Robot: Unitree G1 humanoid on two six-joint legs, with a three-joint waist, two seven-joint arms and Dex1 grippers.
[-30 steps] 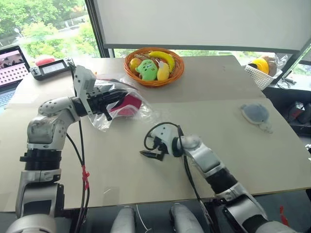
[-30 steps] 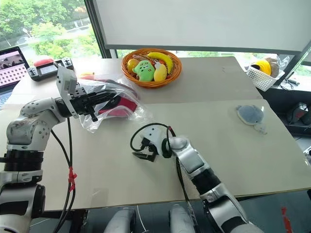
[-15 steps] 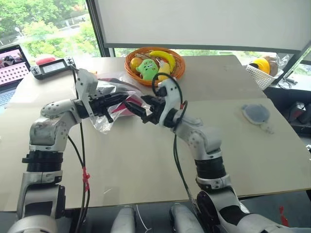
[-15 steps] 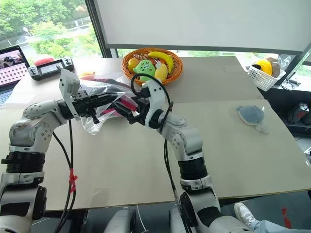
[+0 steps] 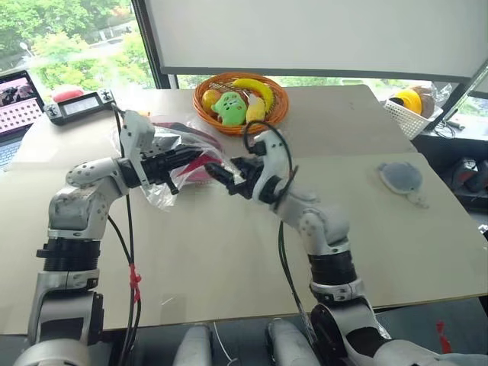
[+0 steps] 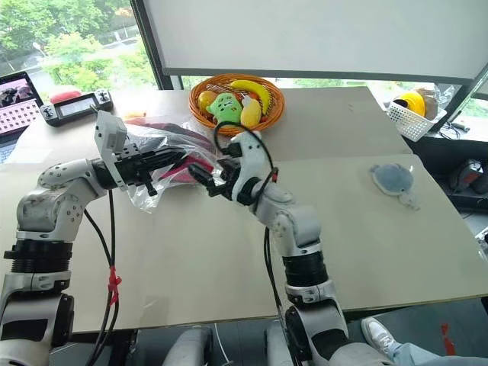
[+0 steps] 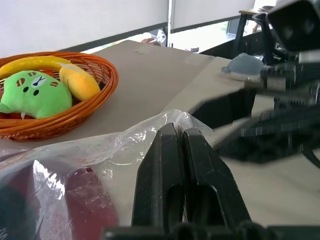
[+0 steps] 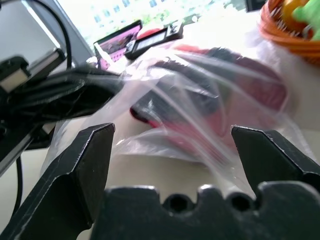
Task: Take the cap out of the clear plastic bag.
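left gripper (image 7: 176, 145): fingers pressed together, pinching the clear plastic bag (image 5: 164, 191)
right gripper (image 8: 170, 145): jaws spread wide, empty, facing the bag
cap (image 8: 250, 92): inside the bag, beyond both grippers

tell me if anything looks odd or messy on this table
Nothing is spilled or broken. The one untidy spot is the clear plastic bag, crumpled and pinched by the shut left claw, with the cap inside it. The open right claw faces it.
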